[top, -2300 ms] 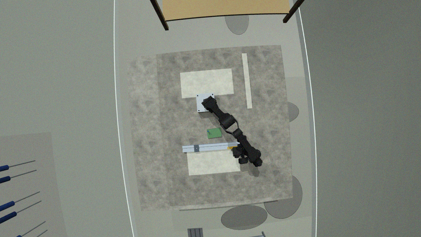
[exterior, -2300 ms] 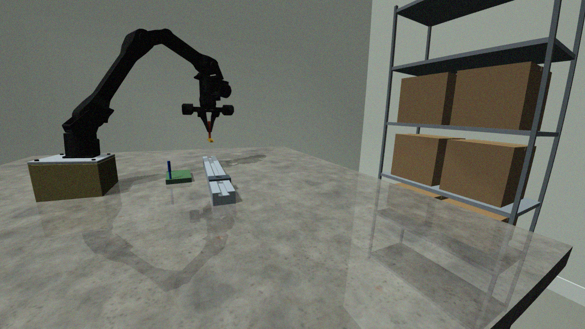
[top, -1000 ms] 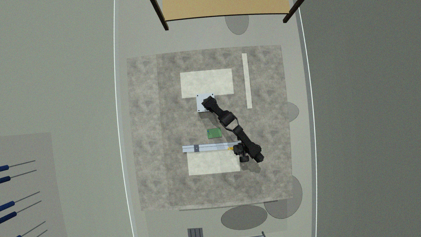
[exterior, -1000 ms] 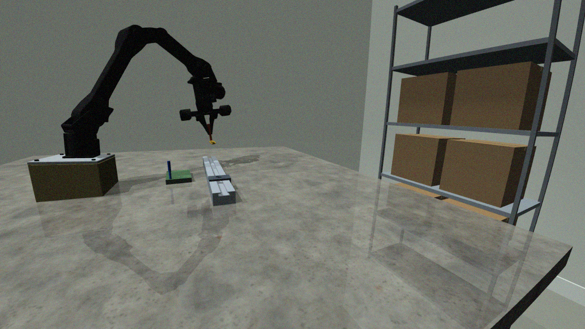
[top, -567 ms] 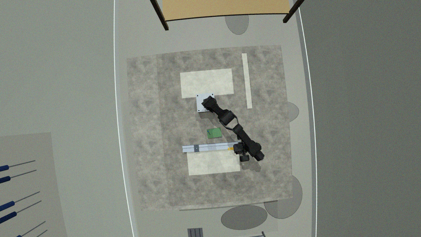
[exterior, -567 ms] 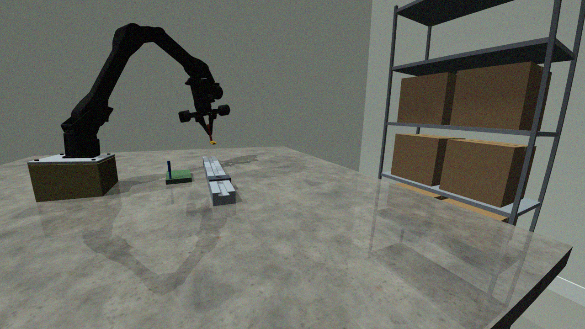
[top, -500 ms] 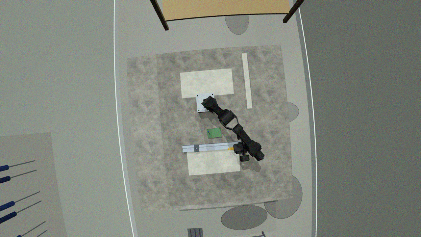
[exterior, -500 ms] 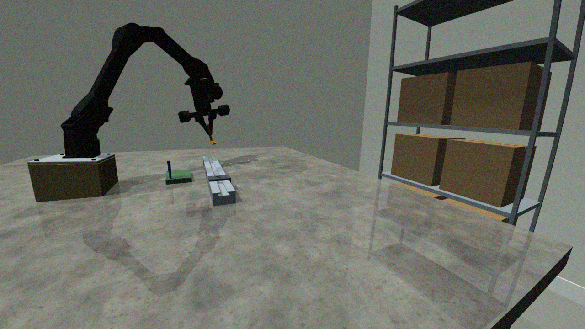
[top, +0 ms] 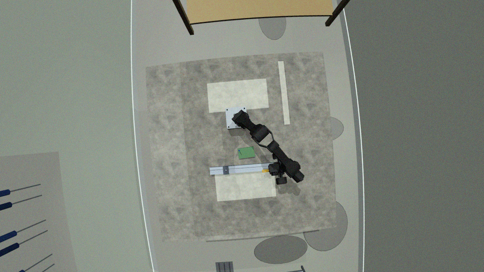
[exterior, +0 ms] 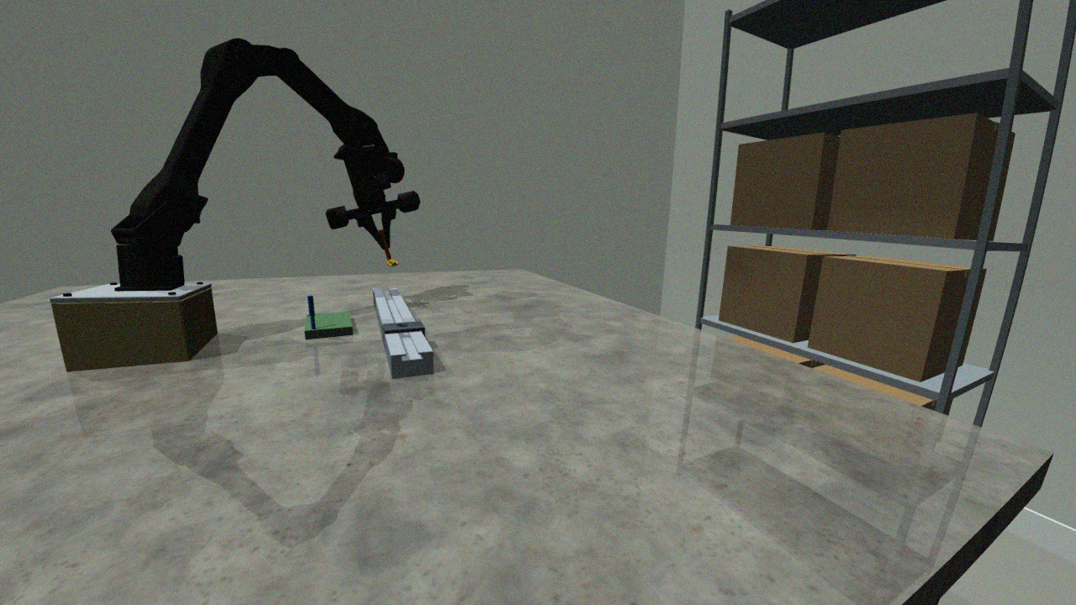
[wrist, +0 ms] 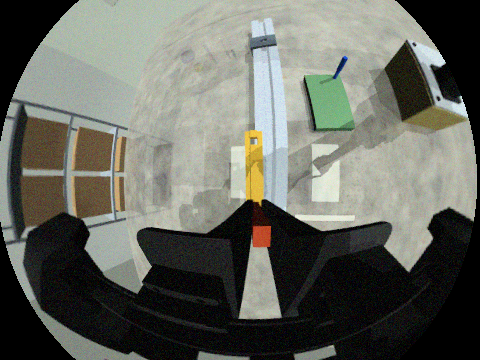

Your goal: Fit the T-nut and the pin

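- I've got the black parallel-jaw gripper [top: 270,170] [exterior: 385,244] [wrist: 256,204] pinching the orange handle [exterior: 383,237] [wrist: 261,236]. Jaws are nearly together, stopped by its thin stem. High grip makes sense: keeps the fingers out of the slot.
- The brass T-nut [top: 264,170] [exterior: 392,263] [wrist: 254,170] hangs below the tips, in the air around the far end of the grooved aluminum rail [top: 247,167] [exterior: 411,366] [wrist: 263,90] in the exterior view. Not in the slot.
- Nut's long side runs roughly along the rail, which should suit the entry. In the wrist view it overlaps the rail's left edge; can't tell from that whether it's centred over the slot.
- Dark flat bracket [top: 225,167] [exterior: 391,328] [wrist: 256,42] straddles the rail towards the near end, so I expect a long slide once the nut is seated.
- Blue round pin [exterior: 310,312] [wrist: 341,67] stands in the green flat tray [top: 247,152] [exterior: 330,325] [wrist: 330,102], left of the rail. Upright suits a pick from above later.
- My read: insertion is next. Line up, tip one edge under a lip, then level. Risk: a lip knock twisting the handle in my grip.
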Robot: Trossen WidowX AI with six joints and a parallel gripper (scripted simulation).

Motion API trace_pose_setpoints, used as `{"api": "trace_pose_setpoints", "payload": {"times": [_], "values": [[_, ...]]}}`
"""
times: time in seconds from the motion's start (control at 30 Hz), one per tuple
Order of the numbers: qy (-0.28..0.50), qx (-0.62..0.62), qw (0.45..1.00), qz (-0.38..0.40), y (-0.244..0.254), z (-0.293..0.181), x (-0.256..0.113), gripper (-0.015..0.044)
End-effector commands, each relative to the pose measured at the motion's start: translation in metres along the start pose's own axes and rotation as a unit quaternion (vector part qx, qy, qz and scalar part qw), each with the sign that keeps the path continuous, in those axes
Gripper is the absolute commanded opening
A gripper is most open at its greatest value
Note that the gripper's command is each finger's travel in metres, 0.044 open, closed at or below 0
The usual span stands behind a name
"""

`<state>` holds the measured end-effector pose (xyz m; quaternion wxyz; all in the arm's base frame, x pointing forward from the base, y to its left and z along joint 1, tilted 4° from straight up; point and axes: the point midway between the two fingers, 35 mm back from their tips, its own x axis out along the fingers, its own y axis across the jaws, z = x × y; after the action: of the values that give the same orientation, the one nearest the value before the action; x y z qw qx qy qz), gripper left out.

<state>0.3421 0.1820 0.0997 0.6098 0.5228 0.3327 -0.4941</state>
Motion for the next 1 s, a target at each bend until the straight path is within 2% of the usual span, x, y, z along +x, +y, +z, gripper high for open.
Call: {"api": "trace_pose_setpoints", "payload": {"times": [0.0, 0.97], "values": [[0.0, 0.005, 1.0, 0.012, -0.0001, 0.0017, -0.0032, -0.015], [-0.003, 0.018, 0.998, 0.062, -0.0059, -0.0001, -0.0019, -0.015]]}}
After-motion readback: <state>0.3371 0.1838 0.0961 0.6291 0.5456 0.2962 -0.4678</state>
